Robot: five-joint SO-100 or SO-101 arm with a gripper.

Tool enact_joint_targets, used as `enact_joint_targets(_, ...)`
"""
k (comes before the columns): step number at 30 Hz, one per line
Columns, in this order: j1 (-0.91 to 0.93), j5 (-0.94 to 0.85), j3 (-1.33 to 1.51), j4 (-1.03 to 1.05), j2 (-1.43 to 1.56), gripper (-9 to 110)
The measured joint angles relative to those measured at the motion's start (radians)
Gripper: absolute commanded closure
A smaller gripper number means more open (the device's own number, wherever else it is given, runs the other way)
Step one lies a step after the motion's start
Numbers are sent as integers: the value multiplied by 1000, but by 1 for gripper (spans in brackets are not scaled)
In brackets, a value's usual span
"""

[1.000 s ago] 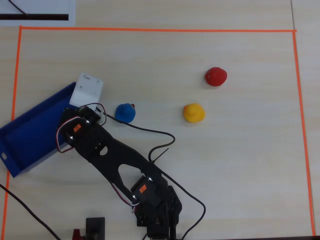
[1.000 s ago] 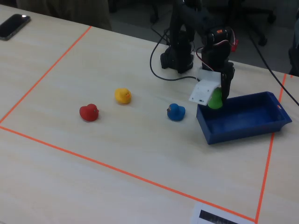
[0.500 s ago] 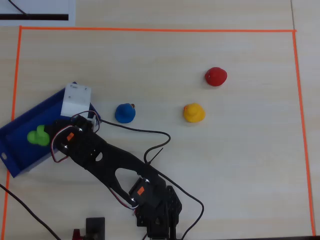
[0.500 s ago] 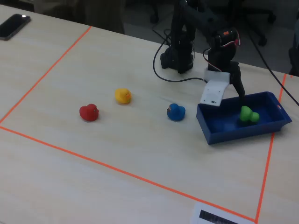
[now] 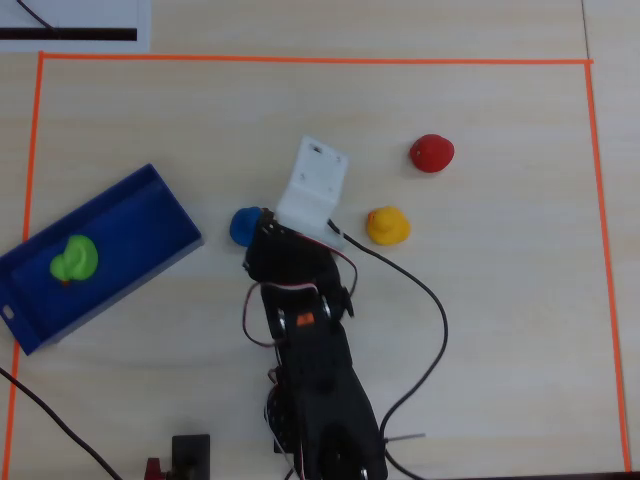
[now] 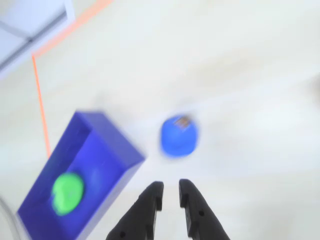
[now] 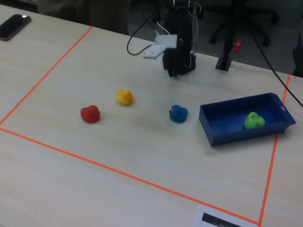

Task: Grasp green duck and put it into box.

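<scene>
The green duck (image 5: 75,260) lies inside the blue box (image 5: 135,225) at the left of the overhead view, and shows there too in the fixed view (image 7: 253,120) and the wrist view (image 6: 66,193). The box's front wall (image 7: 227,135) faces the fixed camera. My gripper (image 6: 170,186) hangs over bare table, well away from the box (image 6: 107,157). Its black fingers (image 6: 150,200) are nearly together with only a thin gap and hold nothing. From above, the white wrist mount (image 5: 313,188) hides them.
A blue duck (image 5: 243,226) sits just ahead of the gripper, half under the arm. A yellow duck (image 5: 387,226) and a red duck (image 5: 431,153) lie further right. Orange tape (image 5: 300,60) frames the work area. A phone (image 7: 15,23) lies at the far table corner.
The gripper carried the green duck over the box, opened and dropped it in. The arm has since swung right and pulled back toward its base, with the fingers drawn together.
</scene>
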Motion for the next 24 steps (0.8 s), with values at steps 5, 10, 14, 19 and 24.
enact_joint_targets(5, 135, -167, 279, -20, 388, 101)
enact_joint_targets(10, 152, -242, 494, 9, 578, 101)
enact_joint_targets(14, 140, -278, 612, 38, 595, 101)
enact_joint_targets(19, 130, -359, 782, 86, 588, 101)
enact_joint_targets(24, 132, -373, 828, 140, 603, 99)
